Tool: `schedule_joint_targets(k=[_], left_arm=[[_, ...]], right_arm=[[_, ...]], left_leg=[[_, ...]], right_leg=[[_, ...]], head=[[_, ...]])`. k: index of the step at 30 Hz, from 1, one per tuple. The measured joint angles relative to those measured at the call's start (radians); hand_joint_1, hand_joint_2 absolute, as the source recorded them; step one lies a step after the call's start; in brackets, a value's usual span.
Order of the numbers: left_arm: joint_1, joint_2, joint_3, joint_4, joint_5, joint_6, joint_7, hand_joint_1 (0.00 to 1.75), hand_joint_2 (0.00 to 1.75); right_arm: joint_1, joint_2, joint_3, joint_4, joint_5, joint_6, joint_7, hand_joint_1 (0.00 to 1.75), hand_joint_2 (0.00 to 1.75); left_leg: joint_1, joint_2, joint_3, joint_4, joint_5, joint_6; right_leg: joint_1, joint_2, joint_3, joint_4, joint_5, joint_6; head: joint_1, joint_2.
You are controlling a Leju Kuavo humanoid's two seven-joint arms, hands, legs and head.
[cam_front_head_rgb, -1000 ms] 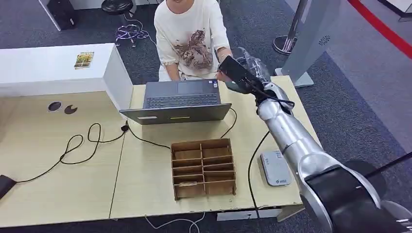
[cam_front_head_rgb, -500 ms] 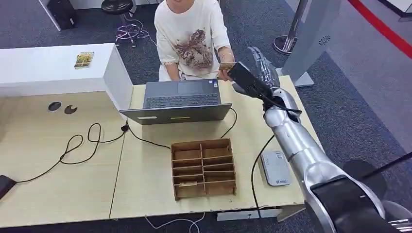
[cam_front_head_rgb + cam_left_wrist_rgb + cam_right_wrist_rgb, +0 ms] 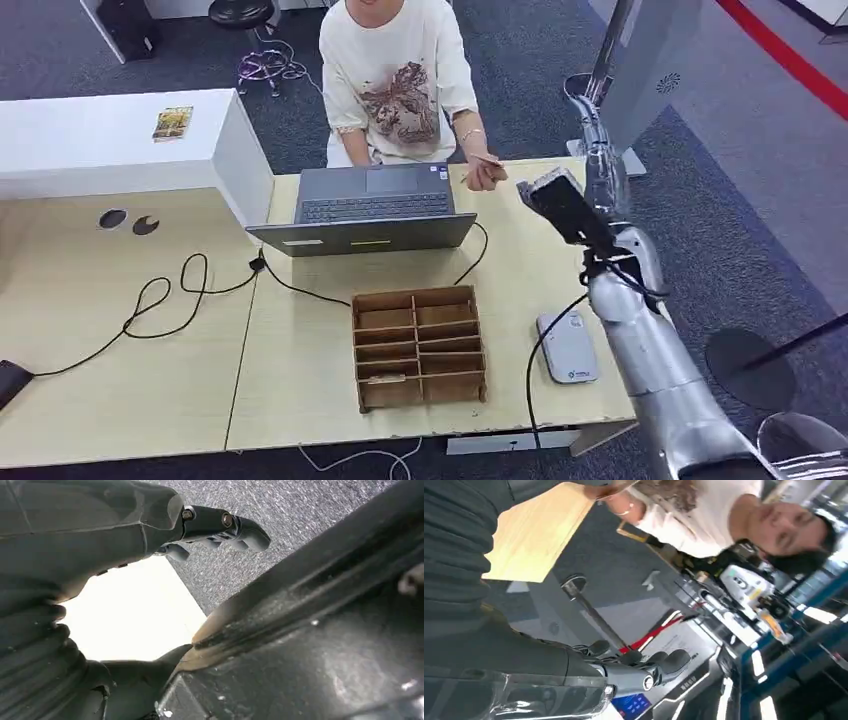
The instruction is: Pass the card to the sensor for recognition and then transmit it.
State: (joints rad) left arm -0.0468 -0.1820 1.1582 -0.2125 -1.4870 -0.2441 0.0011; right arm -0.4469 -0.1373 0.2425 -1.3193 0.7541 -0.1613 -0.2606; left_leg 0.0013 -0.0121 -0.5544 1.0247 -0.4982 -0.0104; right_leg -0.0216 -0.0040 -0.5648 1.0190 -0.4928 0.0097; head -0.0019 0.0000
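The card (image 3: pixel 487 160) is a thin tan slip pinched in the person's hand (image 3: pixel 483 175), which rests at the table's far edge beside the laptop. In the right wrist view, the card (image 3: pixel 619 487) shows edge-on in that same hand. My right hand (image 3: pixel 603 160) is raised to the right of the person's hand, apart from it, fingers (image 3: pixel 644 672) stretched upward with nothing in them. The grey-white sensor pad (image 3: pixel 567 346) lies flat near the table's right front, under my right forearm. My left hand (image 3: pixel 215 525) hangs over grey carpet and holds nothing.
An open grey laptop (image 3: pixel 375 205) faces the seated person. A wooden compartment box (image 3: pixel 420 345) stands in front of it, with black cables (image 3: pixel 165 295) trailing left. A white cabinet (image 3: pixel 120 140) sits at the far left, and a grey stand (image 3: pixel 645 70) beyond the table's right corner.
My right hand has drawn back to the right and lifted away from the person. The card has stayed with the person's hand, which has come down to the table edge.
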Motion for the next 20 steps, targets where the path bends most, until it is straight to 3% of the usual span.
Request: schedule_joint_targets(k=[5,13,17,20], left_arm=[[0.003,-0.001,0.0,0.0,0.013,0.004,0.0,0.0,1.75],[0.005,-0.003,0.004,0.0,0.027,0.011,0.006,0.0,1.75],[0.005,-0.006,0.008,0.0,0.034,0.014,0.006,0.0,1.75],[0.006,-0.006,0.009,0.0,0.037,0.016,0.006,0.0,1.75]], right_arm=[[0.145,-0.019,-0.089,-0.179,-0.092,0.031,-0.091,0.0,1.75],[0.333,-0.039,-0.189,-0.345,-0.227,0.102,-0.21,0.0,1.75],[0.424,-0.043,-0.228,-0.404,-0.391,0.235,-0.254,0.0,1.75],[0.507,-0.072,-0.248,-0.432,-0.546,0.385,-0.288,0.0,1.75]], left_leg=[[0.0,0.0,0.0,0.0,-0.001,0.0],[0.0,0.0,0.0,0.0,-0.001,0.0],[0.0,0.0,0.0,0.0,-0.001,0.0],[0.0,0.0,-0.001,0.0,-0.001,0.0]], right_leg=[[0.0,0.0,0.0,0.0,0.0,0.0],[0.0,0.0,0.0,0.0,0.0,0.0],[0.0,0.0,0.0,-0.001,0.0,0.0],[0.0,0.0,0.0,-0.001,-0.001,0.001]], head=[[0.0,0.0],[0.0,0.0],[0.0,0.0],[0.0,0.0]])
